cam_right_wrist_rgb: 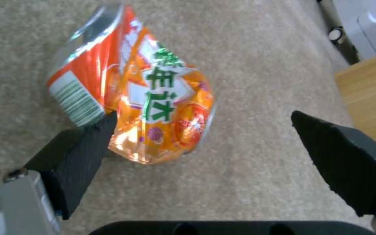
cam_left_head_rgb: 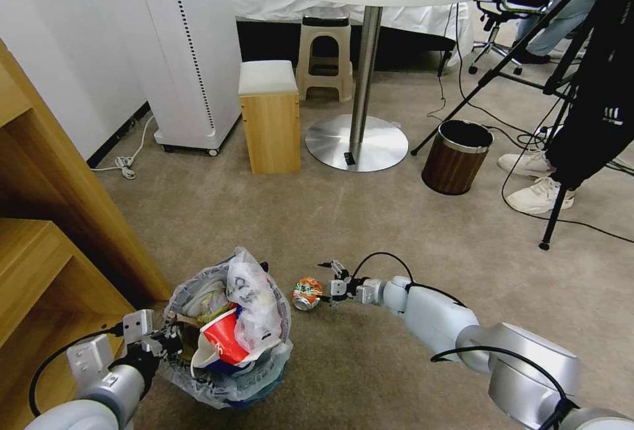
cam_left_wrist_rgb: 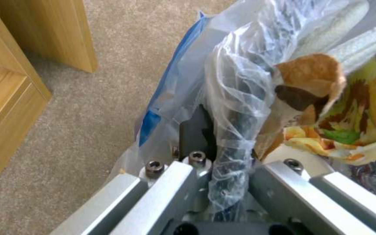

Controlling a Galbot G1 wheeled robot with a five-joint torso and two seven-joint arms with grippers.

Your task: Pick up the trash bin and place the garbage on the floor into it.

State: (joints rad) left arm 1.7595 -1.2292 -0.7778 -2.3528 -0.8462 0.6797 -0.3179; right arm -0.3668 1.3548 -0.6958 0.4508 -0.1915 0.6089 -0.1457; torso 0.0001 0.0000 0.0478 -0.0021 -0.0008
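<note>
On the floor (cam_left_head_rgb: pixel 370 218) by the trash bin (cam_left_head_rgb: pixel 264 377), crushed can (cam_right_wrist_rgb: pixel 144 98) looks light, thin, slippery; right gripper (cam_right_wrist_rgb: pixel 205 147) gapes wide around it, best pinched across the flattened body, while left gripper (cam_left_wrist_rgb: pixel 216 178) clamps the bin's bagged rim.

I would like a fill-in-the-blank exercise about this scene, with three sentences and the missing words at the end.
1. The right gripper is ____, with the crushed can lying on the carpet beside one of its fingers.
2. The left gripper is clamped on the rim of the trash bin, which is lined with a plastic ____.
3. The red-white paper cup sits ____ the trash bin.

Missing words: open; bag; inside
</note>
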